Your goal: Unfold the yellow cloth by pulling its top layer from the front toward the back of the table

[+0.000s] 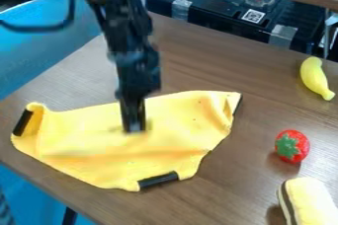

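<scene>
Left of center, the gripper (135, 129) is at the yellow cloth (86, 145) — handling seems underway; clenched or released, I cannot tell — lifting would need a secure pinch.

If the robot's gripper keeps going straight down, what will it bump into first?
Probably the yellow cloth: the gripper points down at its middle. I can't tell if they already touch.

our black WidowX arm entering from the upper left of the frame, our dark links slanting down toward the centre, our wrist hanging nearly upright left of centre, our black two-finger gripper (134, 129) pointing downward, a dark cable looping at upper left
</scene>
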Controlling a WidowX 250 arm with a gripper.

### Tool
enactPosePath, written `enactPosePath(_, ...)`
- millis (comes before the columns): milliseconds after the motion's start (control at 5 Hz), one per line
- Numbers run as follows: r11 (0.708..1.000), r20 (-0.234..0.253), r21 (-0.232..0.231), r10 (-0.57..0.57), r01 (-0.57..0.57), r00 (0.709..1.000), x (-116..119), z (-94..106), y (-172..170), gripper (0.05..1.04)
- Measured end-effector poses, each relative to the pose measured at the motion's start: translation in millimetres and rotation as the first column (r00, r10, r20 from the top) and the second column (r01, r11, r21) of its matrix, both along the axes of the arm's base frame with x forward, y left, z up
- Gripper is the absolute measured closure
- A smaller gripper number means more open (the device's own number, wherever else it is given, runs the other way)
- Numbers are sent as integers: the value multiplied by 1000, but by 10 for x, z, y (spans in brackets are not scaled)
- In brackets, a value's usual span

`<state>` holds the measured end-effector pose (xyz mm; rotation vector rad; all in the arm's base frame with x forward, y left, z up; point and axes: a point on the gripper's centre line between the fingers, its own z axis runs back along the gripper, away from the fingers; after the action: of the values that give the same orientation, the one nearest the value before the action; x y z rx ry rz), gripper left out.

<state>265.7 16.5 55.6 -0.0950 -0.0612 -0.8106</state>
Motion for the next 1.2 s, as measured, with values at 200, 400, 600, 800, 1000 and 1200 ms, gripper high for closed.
enactPosePath(200,998,34,-28,62,-61,997,237,196,94,1027)
enactPosePath(400,991,20,-5,136,-136,991,497,140,228,1027)
enactPosePath(600,960,-7,60,275,-274,961,925,-127,527,1027)
enactPosePath(800,929,-13,98,359,-356,933,1237,-227,776,1027)
enactPosePath(1000,898,-24,99,433,-429,901,1504,-272,1039,1027)
enactPosePath(1200,873,-33,96,483,-478,875,1690,-267,1231,1027)
